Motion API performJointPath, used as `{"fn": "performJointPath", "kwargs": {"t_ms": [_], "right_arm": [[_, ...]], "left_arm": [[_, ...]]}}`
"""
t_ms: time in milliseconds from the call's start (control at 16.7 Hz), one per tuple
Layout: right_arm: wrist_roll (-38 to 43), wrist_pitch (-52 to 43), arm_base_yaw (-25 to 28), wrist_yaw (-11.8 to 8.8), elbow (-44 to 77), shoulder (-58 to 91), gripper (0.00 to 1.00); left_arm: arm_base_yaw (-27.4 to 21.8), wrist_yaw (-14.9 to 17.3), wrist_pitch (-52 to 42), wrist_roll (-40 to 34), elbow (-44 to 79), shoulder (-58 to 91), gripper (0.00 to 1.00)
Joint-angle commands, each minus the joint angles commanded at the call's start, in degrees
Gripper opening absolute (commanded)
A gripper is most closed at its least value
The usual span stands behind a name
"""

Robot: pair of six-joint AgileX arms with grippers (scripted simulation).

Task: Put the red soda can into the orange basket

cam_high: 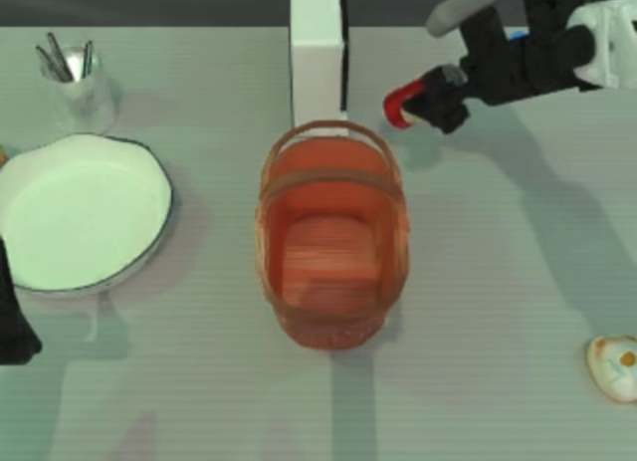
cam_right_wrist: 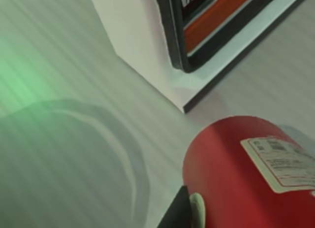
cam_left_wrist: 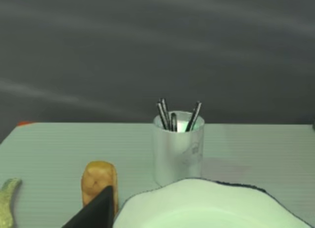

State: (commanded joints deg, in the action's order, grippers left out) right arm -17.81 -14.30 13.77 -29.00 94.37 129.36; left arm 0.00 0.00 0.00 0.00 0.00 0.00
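The red soda can (cam_high: pixel 398 107) hangs tilted above the table at the back right, held in my right gripper (cam_high: pixel 430 101), which is shut on it. In the right wrist view the can (cam_right_wrist: pixel 231 174) fills the corner, its white label patch (cam_right_wrist: pixel 283 161) facing up and a finger pad (cam_right_wrist: pixel 197 211) pressed to its side. The orange basket (cam_high: pixel 332 237) with its arched hoop handle stands at the table's middle, to the left of and nearer than the can. My left arm (cam_high: pixel 12 327) is parked at the left edge.
A white box (cam_high: pixel 318 53) stands upright behind the basket, close to the can. A white bowl (cam_high: pixel 75 212) and a cup of utensils (cam_high: pixel 75 83) sit at the left. A small pale object (cam_high: pixel 614 366) lies at the front right. A bread piece (cam_left_wrist: pixel 99 183) is beside the bowl.
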Motion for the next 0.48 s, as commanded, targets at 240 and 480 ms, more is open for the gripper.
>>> {"fn": "performJointPath", "kwargs": {"t_ms": [240, 480], "right_arm": [[8.1, 25.0, 2.1, -13.5, -8.3, -3.2, 0.0], [14.9, 45.5, 3.9, -25.3, -15.5, -7.2, 0.0]], "left_arm": [[0.0, 0.0, 0.0, 0.0, 0.0, 0.0, 1.0], [0.0, 0.0, 0.0, 0.0, 0.0, 0.0, 1.0]]}}
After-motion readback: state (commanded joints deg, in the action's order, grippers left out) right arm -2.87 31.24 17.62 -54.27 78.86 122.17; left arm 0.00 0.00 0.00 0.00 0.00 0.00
